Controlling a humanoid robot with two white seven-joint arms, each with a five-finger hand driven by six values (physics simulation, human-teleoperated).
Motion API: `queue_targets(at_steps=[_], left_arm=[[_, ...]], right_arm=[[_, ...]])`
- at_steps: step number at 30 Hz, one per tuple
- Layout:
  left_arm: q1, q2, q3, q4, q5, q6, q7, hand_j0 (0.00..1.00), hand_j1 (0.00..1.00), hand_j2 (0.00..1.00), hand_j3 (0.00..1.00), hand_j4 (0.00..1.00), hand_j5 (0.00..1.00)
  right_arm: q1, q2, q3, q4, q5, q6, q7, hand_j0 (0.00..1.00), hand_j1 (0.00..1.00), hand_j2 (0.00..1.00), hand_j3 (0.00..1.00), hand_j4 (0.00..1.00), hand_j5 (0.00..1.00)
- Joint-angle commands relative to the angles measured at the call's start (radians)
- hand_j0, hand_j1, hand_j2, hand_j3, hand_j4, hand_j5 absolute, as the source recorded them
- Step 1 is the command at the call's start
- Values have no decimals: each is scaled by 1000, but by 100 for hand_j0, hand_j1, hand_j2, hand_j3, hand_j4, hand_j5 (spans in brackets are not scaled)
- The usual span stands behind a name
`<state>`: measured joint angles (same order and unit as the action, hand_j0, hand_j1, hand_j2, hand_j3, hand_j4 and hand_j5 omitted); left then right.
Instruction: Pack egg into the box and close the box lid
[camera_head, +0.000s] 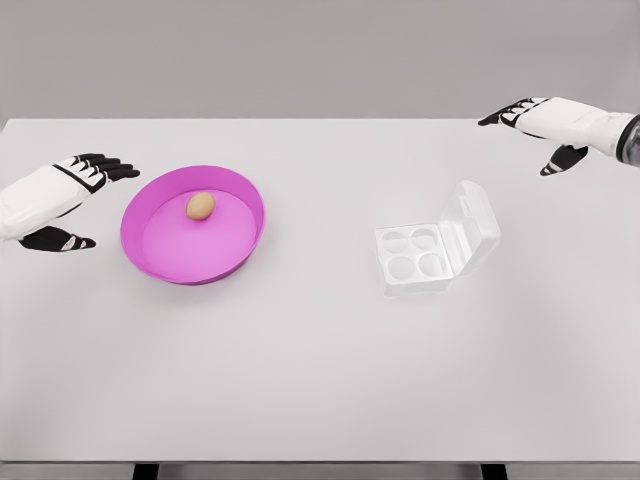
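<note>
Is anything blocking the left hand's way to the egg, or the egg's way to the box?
Only the pink bowl: its raised rim rings the egg, so the left hand must come over it. Between bowl and open box the table shows nothing, and the lid stands tilted back.

My left arm (30, 200) is cut off at the frame's left edge, my right arm (600, 128) at the right edge. Table legs (145, 471) are clipped by the bottom edge. The clear box lid (470, 225) blurs whatever lies behind it.
</note>
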<state>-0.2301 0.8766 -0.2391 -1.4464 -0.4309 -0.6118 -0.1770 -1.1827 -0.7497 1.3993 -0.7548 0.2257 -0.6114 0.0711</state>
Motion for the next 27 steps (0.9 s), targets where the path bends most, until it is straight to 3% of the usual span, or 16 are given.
queue_targets(at_steps=[1,6,10,15,20,22,25,27], left_arm=[[0,1,0,0,3,1,1,100,100,100,100,100,100],[-12,-22,6,0,3,1,-4,100,100,100,100,100,100],[-78,-30,7,3,23,1,-163,100,100,100,100,100,100],[-141,-37,-2,1,55,1,-434,100,100,100,100,100,100],[-251,-128,-97,73,55,1,-434,100,100,100,100,100,100],[-304,-153,-149,112,55,1,-434,100,100,100,100,100,100],[-314,-171,-157,112,53,1,-434,99,99,99,99,99,99],[-318,-185,-157,113,52,1,-434,92,92,92,92,92,92]], right_arm=[[2,-3,-3,-1,-5,1,-1,100,100,100,100,100,100],[-20,-8,-9,0,-6,1,3,100,100,100,100,100,100],[-8,-68,-9,-5,43,1,1,100,100,100,100,100,100],[-6,-189,-37,-49,93,1,-8,100,100,100,100,100,100],[-11,-203,-40,-55,182,1,-10,100,100,100,100,100,100],[-3,-255,-120,-119,248,1,-10,100,100,100,100,100,100],[23,-270,-143,-166,270,1,-8,100,100,100,100,100,100],[35,-273,-135,-193,274,1,-4,100,100,100,100,100,100]])
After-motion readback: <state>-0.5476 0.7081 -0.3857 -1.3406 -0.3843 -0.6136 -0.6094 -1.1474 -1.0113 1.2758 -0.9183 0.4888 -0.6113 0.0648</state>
